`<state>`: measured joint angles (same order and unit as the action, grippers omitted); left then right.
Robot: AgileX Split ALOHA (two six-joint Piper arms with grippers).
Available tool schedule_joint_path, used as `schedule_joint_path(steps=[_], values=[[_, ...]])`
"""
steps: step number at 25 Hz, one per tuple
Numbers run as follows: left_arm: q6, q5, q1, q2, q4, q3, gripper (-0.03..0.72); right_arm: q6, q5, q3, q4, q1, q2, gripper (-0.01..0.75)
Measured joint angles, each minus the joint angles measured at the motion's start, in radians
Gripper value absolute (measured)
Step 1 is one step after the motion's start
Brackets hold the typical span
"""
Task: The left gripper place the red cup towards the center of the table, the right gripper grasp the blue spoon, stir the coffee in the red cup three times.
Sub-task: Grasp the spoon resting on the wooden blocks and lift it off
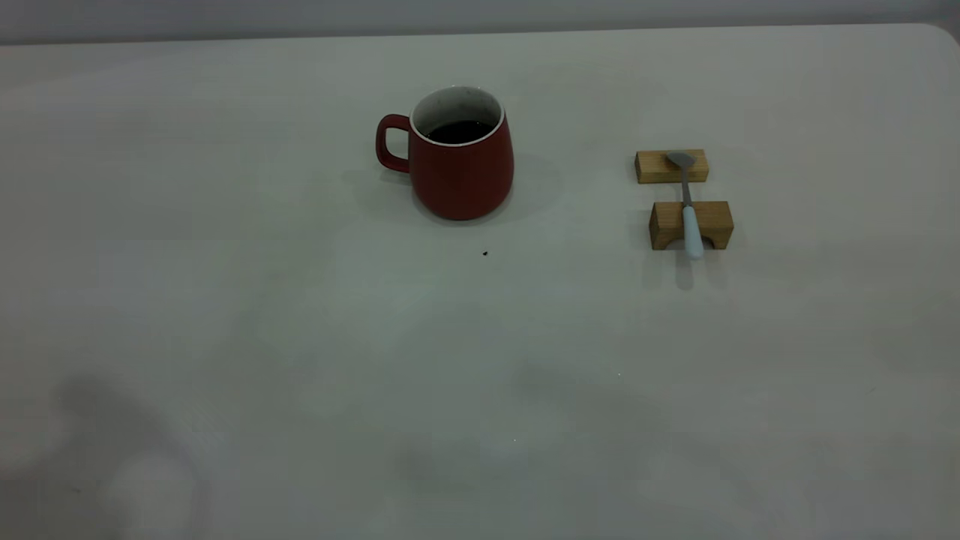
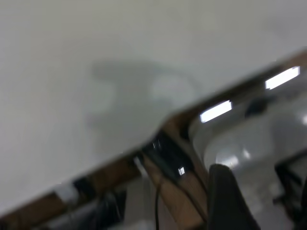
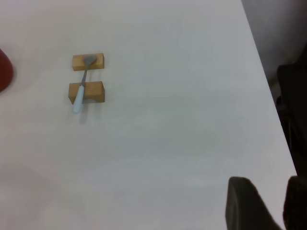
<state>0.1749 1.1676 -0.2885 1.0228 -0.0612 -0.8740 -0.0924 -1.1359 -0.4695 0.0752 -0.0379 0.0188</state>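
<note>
The red cup (image 1: 461, 169) stands upright near the middle of the table (image 1: 300, 315), handle to the left, with dark coffee (image 1: 459, 131) inside. To its right the blue spoon (image 1: 688, 210) lies across two wooden blocks, bowl on the far one. Neither gripper appears in the exterior view. In the right wrist view my right gripper (image 3: 267, 184) is open and empty, well away from the blue spoon (image 3: 80, 91); a sliver of the red cup (image 3: 4, 69) shows at the edge. My left gripper (image 2: 261, 189) hangs by the table's edge, far from the cup.
The far wooden block (image 1: 652, 166) and the near one (image 1: 716, 223) hold the spoon off the table. A tiny dark speck (image 1: 485, 253) lies in front of the cup. The table edge (image 2: 158, 129) and dark equipment beyond it show in the left wrist view.
</note>
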Motion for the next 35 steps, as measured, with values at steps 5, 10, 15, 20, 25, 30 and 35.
schedule_joint_path(steps=[5, 10, 15, 20, 25, 30, 35], values=[[-0.060, -0.061, 0.000, -0.198, 0.000, 0.253, 0.449, 0.000, 0.000, 0.000, 0.000, 0.000, 0.000, 0.237], [-0.092, -0.101, 0.000, -0.394, 0.013, 0.362, 0.449, 0.000, 0.000, 0.000, 0.000, 0.000, 0.000, 0.237], [-0.097, -0.082, 0.000, -0.574, 0.009, 0.375, 0.449, 0.000, 0.000, 0.000, 0.000, 0.000, 0.000, 0.237], [-0.135, -0.059, 0.000, -0.736, 0.007, 0.388, 0.449, 0.000, 0.000, 0.000, 0.000, 0.000, 0.000, 0.237], [-0.139, -0.054, 0.000, -0.882, 0.007, 0.388, 0.449, 0.000, 0.000, 0.000, 0.000, 0.000, 0.000, 0.237], [-0.139, -0.045, 0.068, -1.017, 0.006, 0.388, 0.449, 0.000, 0.000, 0.000, 0.000, 0.000, 0.000, 0.237], [-0.139, -0.038, 0.211, -1.041, 0.006, 0.388, 0.449, 0.000, 0.000, 0.000, -0.002, 0.000, 0.000, 0.237]])
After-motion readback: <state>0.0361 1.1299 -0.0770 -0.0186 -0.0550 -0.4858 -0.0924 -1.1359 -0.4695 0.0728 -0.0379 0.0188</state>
